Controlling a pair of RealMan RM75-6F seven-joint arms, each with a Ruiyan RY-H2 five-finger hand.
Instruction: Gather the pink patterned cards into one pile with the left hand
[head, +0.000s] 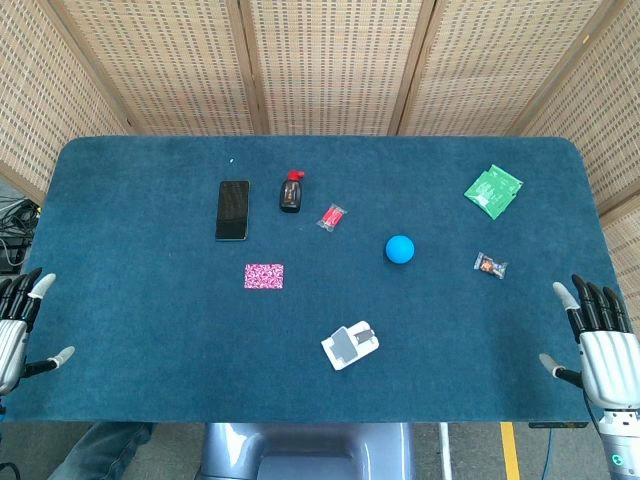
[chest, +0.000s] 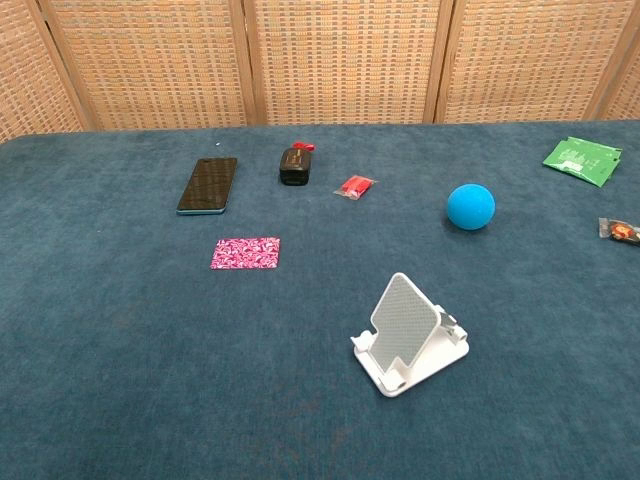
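Note:
A pink patterned card pile (head: 264, 276) lies flat on the blue table, left of centre; the chest view shows the same pile (chest: 245, 253) as one neat rectangle. My left hand (head: 18, 325) hangs at the table's near left edge, fingers apart and holding nothing, far from the cards. At the near right edge my right hand (head: 600, 340) is also open and empty. Neither hand appears in the chest view.
A black phone (head: 233, 210) and a small black bottle with a red cap (head: 291, 192) lie beyond the cards. A red packet (head: 331, 217), blue ball (head: 400, 249), white phone stand (head: 350, 345), green packets (head: 493, 190) and a small wrapped snack (head: 490, 265) sit to the right.

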